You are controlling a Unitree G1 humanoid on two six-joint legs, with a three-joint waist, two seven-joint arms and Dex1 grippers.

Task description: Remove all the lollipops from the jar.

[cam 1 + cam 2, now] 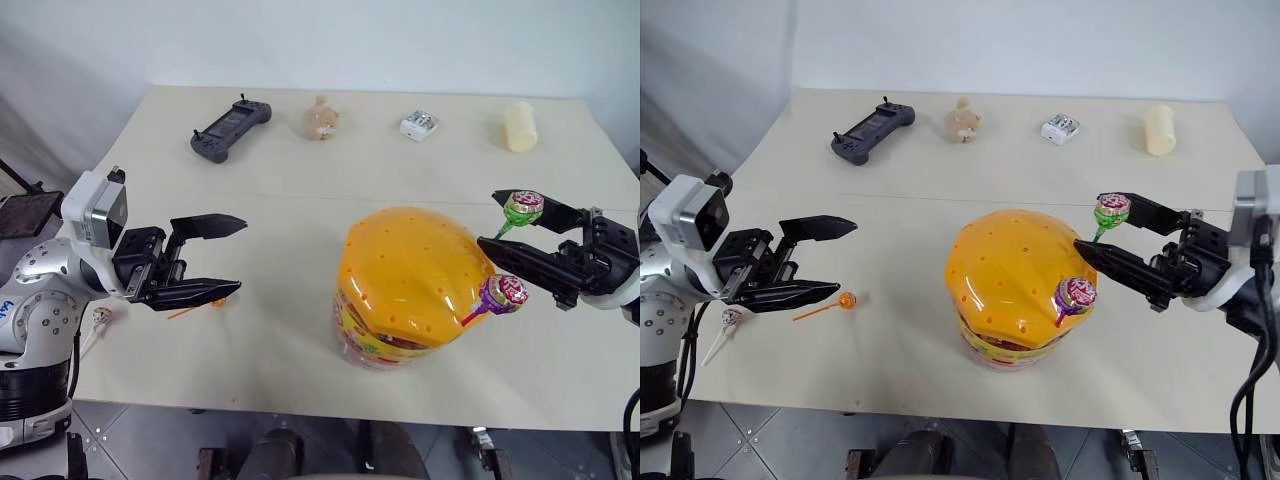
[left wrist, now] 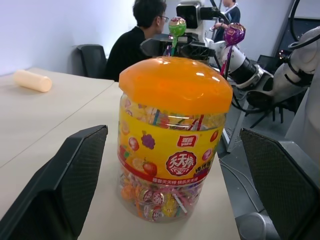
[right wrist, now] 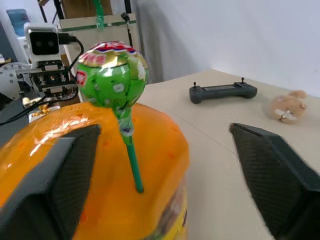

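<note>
The jar (image 1: 1015, 290), a clear tub with a yellow fruit label and a glossy orange dome lid pricked with small holes, stands on the pale table (image 1: 940, 200) toward the near edge, and serves as the landmark here. Two lollipops remain planted in the lid: the green lollipop (image 1: 1111, 211) on the lid's right shoulder, and the purple lollipop (image 1: 1075, 294) lower on the same side, nearer the front. Two are already out, lying to the jar's left: the orange lollipop (image 1: 846, 300) on the table and a pale-sticked, pink-wrapped lollipop (image 1: 730, 320) further left at the table's edge.

The right claw (image 1: 1091, 230) is at the jar's right, its jaws wide apart and bracketing the green lollipop without gripping it; the wrist view shows the stick standing free between the two black fingers (image 3: 60, 170). The left claw (image 1: 840, 258) hovers to the jar's left, well clear of it, jaws spread wide and holding nothing.

The likely risks: if the right claw closes on the wrapper head instead of the thin stick, the candy may slip or twist out. The lower finger lies close to the purple lollipop and could knock it askew. With nothing steadying the jar, a pull on a tightly seated stick may drag or tip it.
</note>
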